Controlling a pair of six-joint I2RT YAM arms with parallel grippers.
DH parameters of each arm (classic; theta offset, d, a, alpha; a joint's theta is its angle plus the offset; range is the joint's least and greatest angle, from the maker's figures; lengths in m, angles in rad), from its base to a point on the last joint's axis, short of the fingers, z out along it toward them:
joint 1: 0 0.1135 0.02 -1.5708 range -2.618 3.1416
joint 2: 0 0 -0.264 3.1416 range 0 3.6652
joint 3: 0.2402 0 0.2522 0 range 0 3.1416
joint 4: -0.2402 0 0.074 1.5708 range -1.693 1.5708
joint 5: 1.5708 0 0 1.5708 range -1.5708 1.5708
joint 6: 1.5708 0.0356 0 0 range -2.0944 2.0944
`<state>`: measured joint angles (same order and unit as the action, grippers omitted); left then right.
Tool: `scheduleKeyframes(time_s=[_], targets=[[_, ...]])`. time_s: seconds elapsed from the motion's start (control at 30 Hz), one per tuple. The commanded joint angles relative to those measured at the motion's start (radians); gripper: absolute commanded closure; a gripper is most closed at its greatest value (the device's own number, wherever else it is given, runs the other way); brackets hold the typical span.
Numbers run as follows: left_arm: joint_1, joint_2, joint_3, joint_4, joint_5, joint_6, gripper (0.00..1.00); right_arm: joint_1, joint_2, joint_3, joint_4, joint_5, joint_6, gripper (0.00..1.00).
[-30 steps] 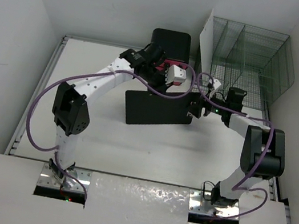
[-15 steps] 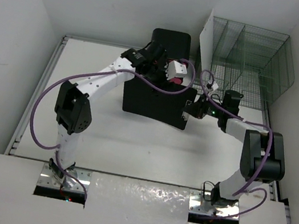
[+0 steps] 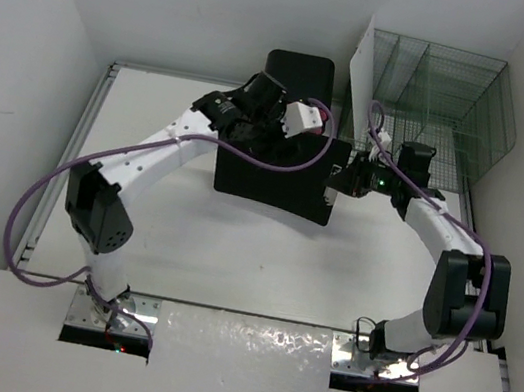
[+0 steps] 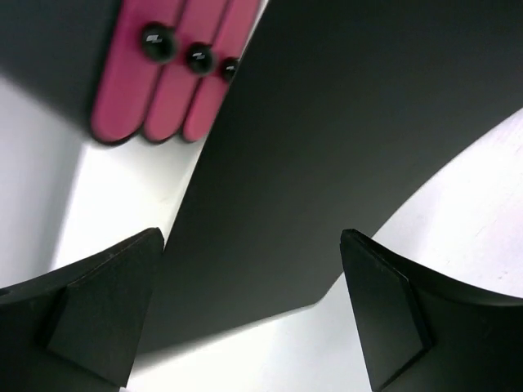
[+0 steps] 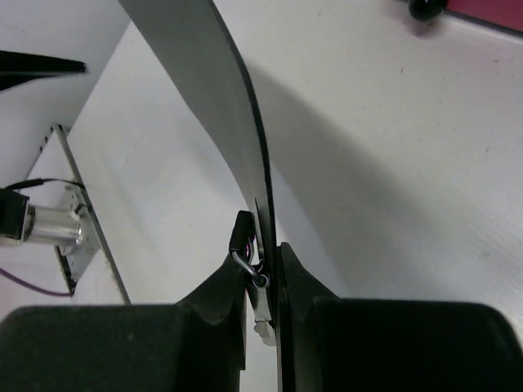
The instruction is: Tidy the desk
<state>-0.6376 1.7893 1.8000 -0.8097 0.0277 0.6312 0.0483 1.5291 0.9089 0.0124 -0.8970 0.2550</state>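
Observation:
Over the white desk a black clipboard is held up in the air. My right gripper is shut on its right edge. The right wrist view shows the board edge-on, curving away from my right gripper, which pinches it at the metal clip. My left gripper hovers over the board's far edge. Seen from the left wrist, my left gripper is open, with the black board and bare desk showing between the fingers and nothing gripped.
A black box stands at the back centre, with a pink item carrying black knobs beside it. A wire mesh organiser with a white sheet leaning on it fills the back right corner. Grey rails run along the desk's edges.
My left gripper opened and let go of the clipboard. My right gripper shut on the board's right edge, and the board turned and shifted towards the back.

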Motion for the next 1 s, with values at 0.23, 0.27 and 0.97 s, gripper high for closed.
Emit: scheduleKeyframes(time_s=[0.23, 0.27, 0.97], targets=[[-0.045, -0.172, -0.017, 0.023, -0.328, 0.051, 0.11, 0.036, -0.095, 0.257, -0.465, 0.201, -0.172, 1.0], [-0.045, -0.176, -0.022, 0.033, -0.34, 0.051, 0.11, 0.038, -0.099, 0.266, -0.465, 0.205, -0.165, 1.0], [-0.399, -0.248, -0.47, 0.282, -0.67, -0.085, 0.01, 0.048, -0.188, 0.337, -0.278, 0.25, 0.191, 1.0]])
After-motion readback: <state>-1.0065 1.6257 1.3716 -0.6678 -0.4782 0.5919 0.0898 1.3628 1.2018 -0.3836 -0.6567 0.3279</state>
